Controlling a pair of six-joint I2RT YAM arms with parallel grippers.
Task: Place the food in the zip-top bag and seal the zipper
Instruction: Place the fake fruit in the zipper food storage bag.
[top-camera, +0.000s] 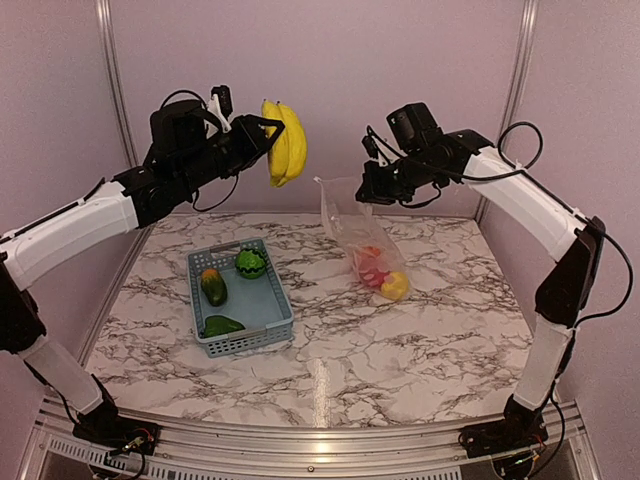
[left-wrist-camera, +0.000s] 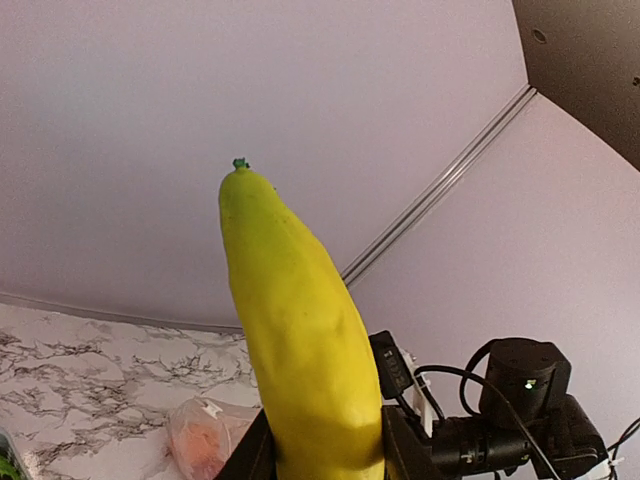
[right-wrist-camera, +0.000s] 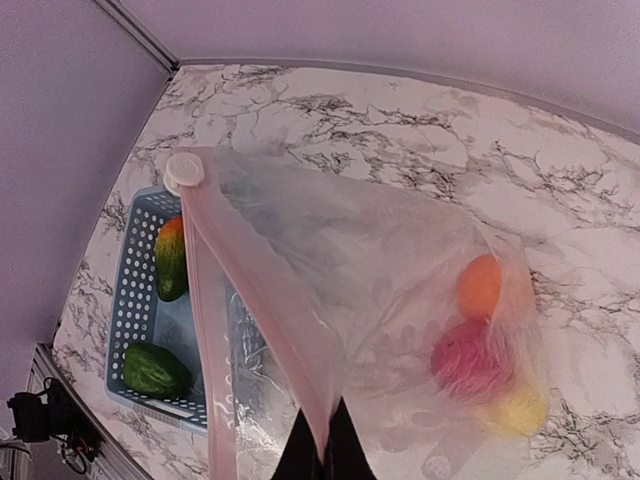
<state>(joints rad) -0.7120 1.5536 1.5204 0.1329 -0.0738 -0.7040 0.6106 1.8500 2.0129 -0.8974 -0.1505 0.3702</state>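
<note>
Food (top-camera: 222, 325) nearest us is green and sits in the basket (top-camera: 246, 344). Past it, our right gripper (top-camera: 364, 194) pinches the zip-top bag (top-camera: 345, 215) by its zipper (right-wrist-camera: 250, 300), keeping the mouth up. Round pieces (top-camera: 382, 278) lie inside. Our left gripper (top-camera: 268, 140) squeezes the bananas (top-camera: 287, 145) up high, we think to drop them in.

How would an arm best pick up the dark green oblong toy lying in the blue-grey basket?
Probably from straight above, pinching across its narrow middle: the dark green oblong toy lies flat by the blue-grey mesh basket's near wall, which blocks sideways approaches.
</note>
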